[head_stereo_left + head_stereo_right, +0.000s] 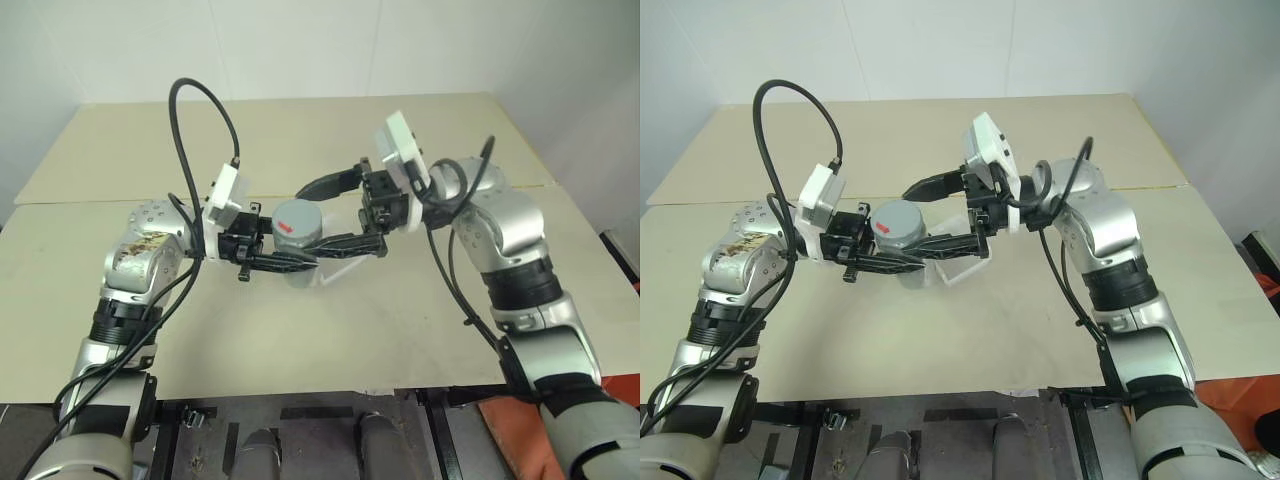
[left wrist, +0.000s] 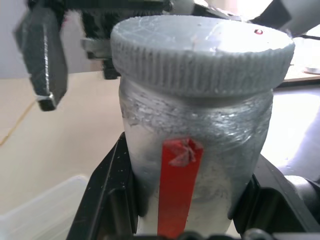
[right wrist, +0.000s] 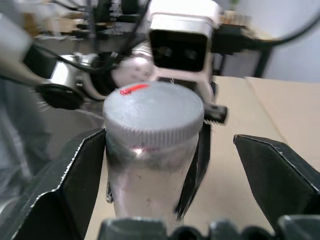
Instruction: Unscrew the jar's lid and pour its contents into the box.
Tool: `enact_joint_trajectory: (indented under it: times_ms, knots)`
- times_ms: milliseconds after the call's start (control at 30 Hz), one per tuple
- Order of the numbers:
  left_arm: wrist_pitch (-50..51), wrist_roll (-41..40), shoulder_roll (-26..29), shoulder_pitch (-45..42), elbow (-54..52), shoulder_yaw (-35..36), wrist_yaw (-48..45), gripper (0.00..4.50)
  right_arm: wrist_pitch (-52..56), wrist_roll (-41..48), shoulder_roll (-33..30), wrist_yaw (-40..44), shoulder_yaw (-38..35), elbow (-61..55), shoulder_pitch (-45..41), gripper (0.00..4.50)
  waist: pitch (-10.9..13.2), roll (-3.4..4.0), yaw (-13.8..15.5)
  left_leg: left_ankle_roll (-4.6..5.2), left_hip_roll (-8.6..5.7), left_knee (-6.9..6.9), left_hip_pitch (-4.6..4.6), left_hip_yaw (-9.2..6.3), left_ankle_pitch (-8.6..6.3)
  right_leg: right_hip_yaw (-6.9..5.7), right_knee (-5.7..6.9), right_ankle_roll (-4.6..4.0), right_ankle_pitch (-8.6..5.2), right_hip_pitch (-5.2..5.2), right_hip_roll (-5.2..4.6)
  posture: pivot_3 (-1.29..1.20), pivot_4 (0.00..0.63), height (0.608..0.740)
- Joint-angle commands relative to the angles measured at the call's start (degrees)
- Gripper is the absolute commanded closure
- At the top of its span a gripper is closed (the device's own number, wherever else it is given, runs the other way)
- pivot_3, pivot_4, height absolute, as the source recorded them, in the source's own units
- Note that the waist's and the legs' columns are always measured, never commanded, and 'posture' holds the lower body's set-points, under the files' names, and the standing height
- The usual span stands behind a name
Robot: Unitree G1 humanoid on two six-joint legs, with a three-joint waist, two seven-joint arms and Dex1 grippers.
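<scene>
one box (image 1: 335, 272) — just to the right of the jar (image 1: 298, 232).

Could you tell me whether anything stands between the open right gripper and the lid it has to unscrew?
Nothing visible does. The right gripper is open with its fingers on either side of the lid, which sits screwed on the jar. The left gripper clamps the jar's body lower down, leaving the lid's ribbed edge free.
</scene>
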Motion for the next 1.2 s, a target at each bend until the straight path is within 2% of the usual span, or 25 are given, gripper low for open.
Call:
enact_joint_trajectory:
  times_ms: [33, 167, 300, 500, 633, 967, 1200]
  knots:
    - [-1.97, 0.63, 0.45, 0.03, 1.28, 1.47, 1.56, 2.58, 3.42, 1.41, -3.29, -5.77, -6.34, -7.79, 2.58, 0.04, 0.00, 0.00, 0.08, 0.00, -0.01, 0.00, -0.02, 0.00, 0.00, 0.00, 0.01, 0.00, 0.00, 0.00, 0.00, 0.00, 0.150, 0.740]
    - [-3.28, 1.94, -0.81, -1.17, 5.13, 1.67, 4.85, 2.58, 8.58, 2.94, -5.69, -13.18, -10.28, -17.02, 7.09, 0.04, 0.00, 0.00, 0.06, 0.02, -0.01, 0.00, 0.00, 0.00, -0.01, 0.00, -0.05, 0.00, 0.00, -0.02, 0.00, 0.00, 0.150, 0.740]
    - [-3.95, 2.99, -3.15, -3.10, 7.83, 1.15, 7.52, 2.58, 16.46, 4.02, -4.88, -23.39, -11.78, -26.57, 8.19, 0.04, 0.00, 0.00, -0.16, 0.03, -0.01, 0.00, 0.01, 0.01, -0.02, 0.01, -0.03, 0.00, 0.00, -0.02, 0.00, 0.00, 0.150, 0.740]
    - [-5.82, 4.68, -5.63, -4.80, 10.20, -0.29, 7.74, 2.58, 24.00, 2.26, -0.20, -35.51, -7.07, -33.10, 6.09, 0.04, 0.00, 0.00, -0.13, 0.03, -0.01, 0.00, 0.02, 0.00, -0.02, 0.01, -0.02, -0.01, 0.00, -0.01, 0.00, 0.00, 0.150, 0.740]
    - [-6.20, 4.70, -6.00, -5.50, 10.81, -0.46, 6.73, 2.58, 26.39, -1.38, 3.02, -41.46, -2.65, -31.91, 3.59, 0.04, 0.00, 0.00, -0.23, 0.03, -0.01, 0.00, 0.00, 0.00, -0.01, 0.01, -0.01, -0.01, 0.00, -0.03, 0.01, 0.00, 0.150, 0.740]
    - [-5.79, 4.24, -5.23, -5.30, 9.70, -0.42, 5.49, 2.58, 24.27, -5.82, 6.14, -42.77, 0.15, -26.05, 1.57, 0.04, 0.00, 0.00, -0.18, 0.03, -0.01, 0.00, -0.02, -0.02, -0.01, 0.00, 0.08, -0.01, 0.00, -0.03, 0.00, 0.00, 0.150, 0.740]
    - [-5.46, 3.59, -3.21, -4.07, 8.25, 0.45, 4.86, 2.58, 23.26, -4.72, 4.63, -41.50, -3.50, -24.22, 2.87, 0.04, 0.00, 0.00, -0.23, 0.03, -0.01, -0.01, -0.01, -0.03, -0.02, 0.00, 0.07, -0.01, 0.00, -0.04, 0.01, 0.00, 0.150, 0.740]
